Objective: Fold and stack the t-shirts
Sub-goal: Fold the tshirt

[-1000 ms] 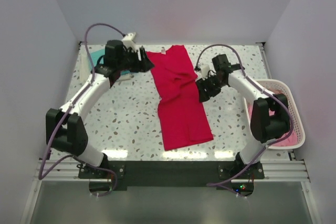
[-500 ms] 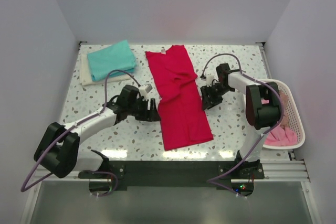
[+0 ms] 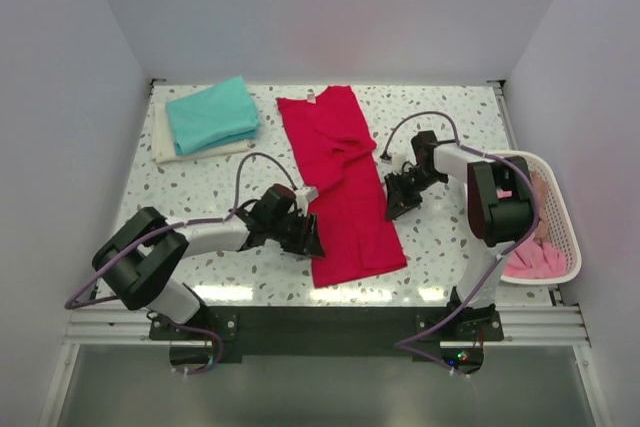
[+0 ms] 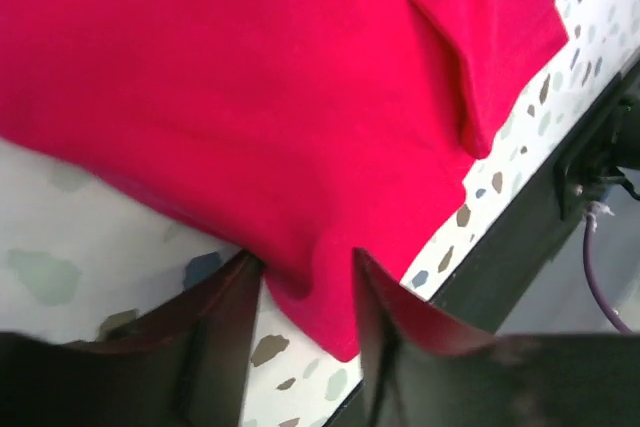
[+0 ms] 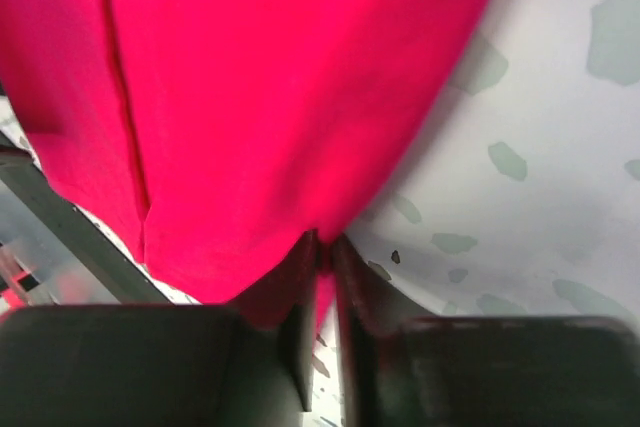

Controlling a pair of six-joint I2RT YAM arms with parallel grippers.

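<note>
Red shirt: the bright crimson-red cotton t-shirt (image 3: 340,182) lies flat down the middle of the speckled terrazzo bench (image 3: 440,107). It is folded lengthwise into a long strip, with the collar and small white neck label (image 3: 312,97) at the far end and the hem towards the arm bases.
Left jaws: these are at the end of the white-and-black left arm (image 3: 215,237), low on the bench at the shirt's left edge near the hem. In the left wrist view the 2 dark fingers (image 4: 225,317) stand apart with a corner of the red cloth lying in the gap between them (not squeezed, as far as that view shows).
Right jaws: these are at the end of the right arm (image 3: 455,157), at the shirt's right edge about halfway along. In the right wrist view they are almost together, with a thin fold of the red edge pinched between them.
Folded stack: a teal folded cotton tee (image 3: 212,113) sits on a cream one (image 3: 160,142) at the far left corner of the bench, well apart from the red shirt.
Basket: the white oval mesh laundry basket (image 3: 560,202) stands at the right edge of the bench, with crumpled pink cloth (image 3: 535,259) inside it.
</note>
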